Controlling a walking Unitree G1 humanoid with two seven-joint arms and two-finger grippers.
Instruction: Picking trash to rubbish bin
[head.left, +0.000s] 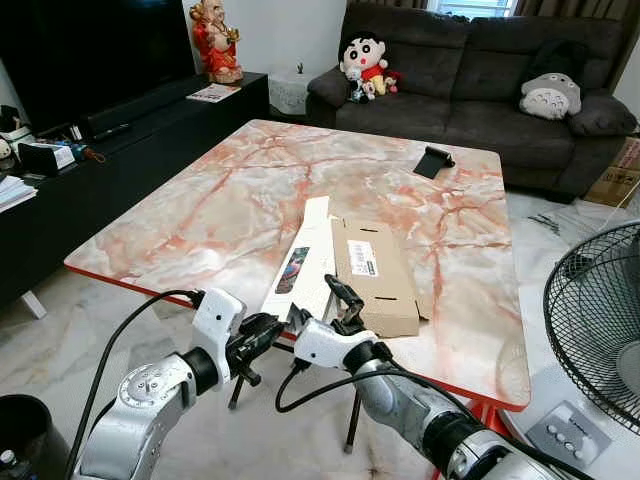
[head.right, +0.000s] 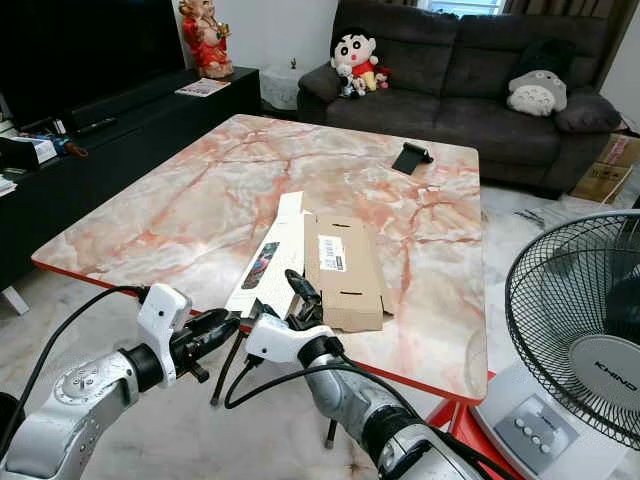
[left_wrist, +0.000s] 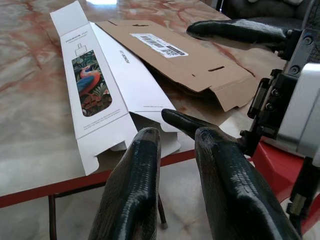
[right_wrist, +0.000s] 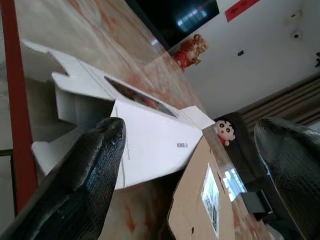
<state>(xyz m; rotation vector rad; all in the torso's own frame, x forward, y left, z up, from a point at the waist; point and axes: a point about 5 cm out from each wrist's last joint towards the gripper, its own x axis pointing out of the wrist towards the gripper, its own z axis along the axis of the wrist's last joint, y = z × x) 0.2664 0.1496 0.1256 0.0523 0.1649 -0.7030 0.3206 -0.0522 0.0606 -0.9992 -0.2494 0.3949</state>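
Cardboard trash lies at the marble worktop's (head.left: 220, 210) near edge: an open white carton (head.left: 303, 262), and touching its right side a brown box (head.left: 373, 272). Both look light, thin and bendy. A dark bin (head.left: 22, 428) stands at the near left, its contents unclear.

Left wrist view: the left hand (left_wrist: 177, 187) hangs narrowly parted, empty.

Right wrist view: the right hand (right_wrist: 192, 165) gapes wide, empty, near the white carton's near end, probably the best place to pinch.

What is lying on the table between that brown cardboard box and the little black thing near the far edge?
Nothing: between the brown cardboard box and the small black object, the head views show only bare marble table.
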